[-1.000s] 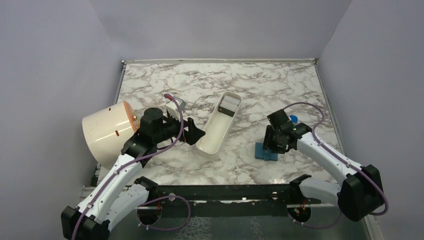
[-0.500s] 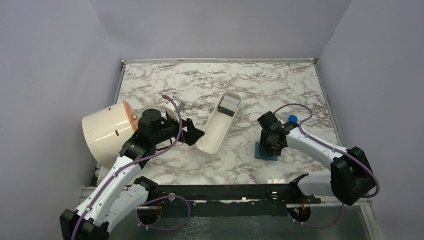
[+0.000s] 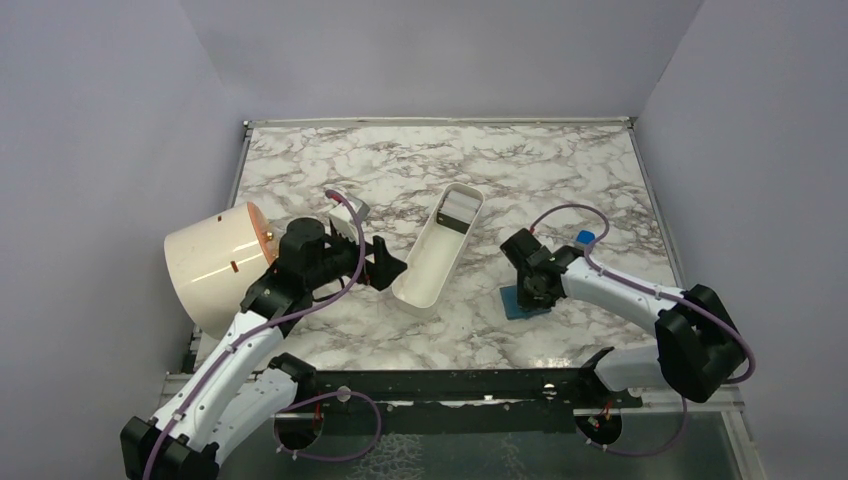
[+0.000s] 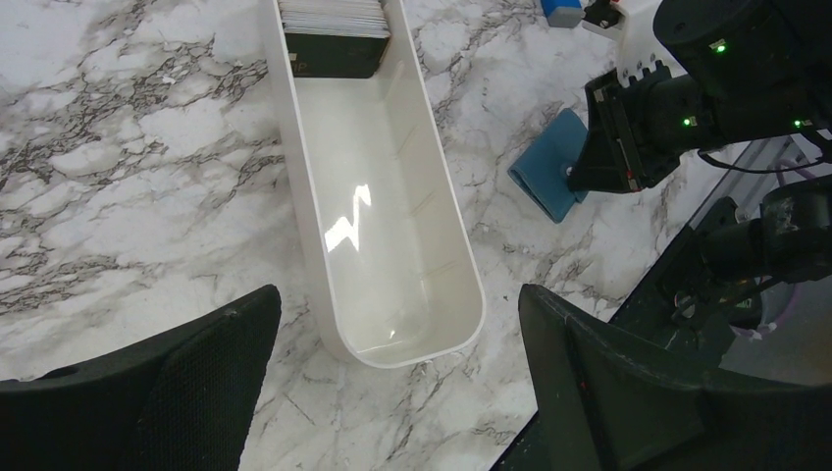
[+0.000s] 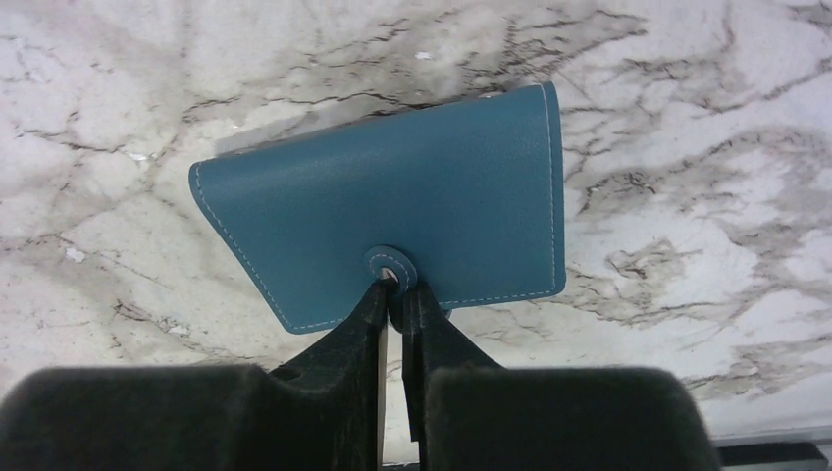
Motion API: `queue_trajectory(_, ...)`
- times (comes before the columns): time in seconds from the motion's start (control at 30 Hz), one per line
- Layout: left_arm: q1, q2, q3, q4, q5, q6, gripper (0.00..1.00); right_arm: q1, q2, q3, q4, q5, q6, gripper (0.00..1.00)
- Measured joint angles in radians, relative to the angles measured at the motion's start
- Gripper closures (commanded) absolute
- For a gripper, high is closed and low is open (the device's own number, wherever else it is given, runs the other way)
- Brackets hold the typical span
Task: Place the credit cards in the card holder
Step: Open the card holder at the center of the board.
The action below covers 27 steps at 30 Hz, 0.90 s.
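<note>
Basically, right jaws are clamped on the card holder's [image 5: 412,196] snap tab [image 5: 390,265]; left jaws gape over the tray [image 4: 373,147].

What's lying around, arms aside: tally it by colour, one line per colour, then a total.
Blue: 2 (teal-blue folding card holder, small blue cube)
White: 1 (long white oblong plastic tray)
Cream: 1 (big cream cylinder at the left edge)
Black and pale: 1 (stack of plastic cards at the tray's far end; single cards cannot be counted)
Total: 5
</note>
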Motion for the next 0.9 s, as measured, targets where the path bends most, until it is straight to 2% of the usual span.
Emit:
queue_trajectory(0.2,0.0,0.021,0.0,-0.012,0.003,-0.019,0.11,0.047,-0.004,0.0,0.067,-0.004,-0.06,0.99)
queue_trajectory(0.37,0.0,0.047,0.0,-0.013,0.04,-0.043,0.17,0.063,-0.062,0.0,0.125,-0.076,-0.164,0.99)
queue_trajectory(0.47,0.0,0.072,0.0,-0.014,0.085,-0.061,0.2,0.068,-0.155,0.0,0.161,-0.156,-0.234,0.99)
queue_trajectory(0.7,-0.005,0.118,0.012,-0.001,0.212,-0.138,0.2,0.07,-0.368,0.002,0.266,-0.382,-0.339,0.99)
queue_trajectory(0.9,-0.006,0.144,0.011,0.107,0.341,-0.261,0.18,0.07,-0.427,0.035,0.356,-0.588,-0.368,0.99)
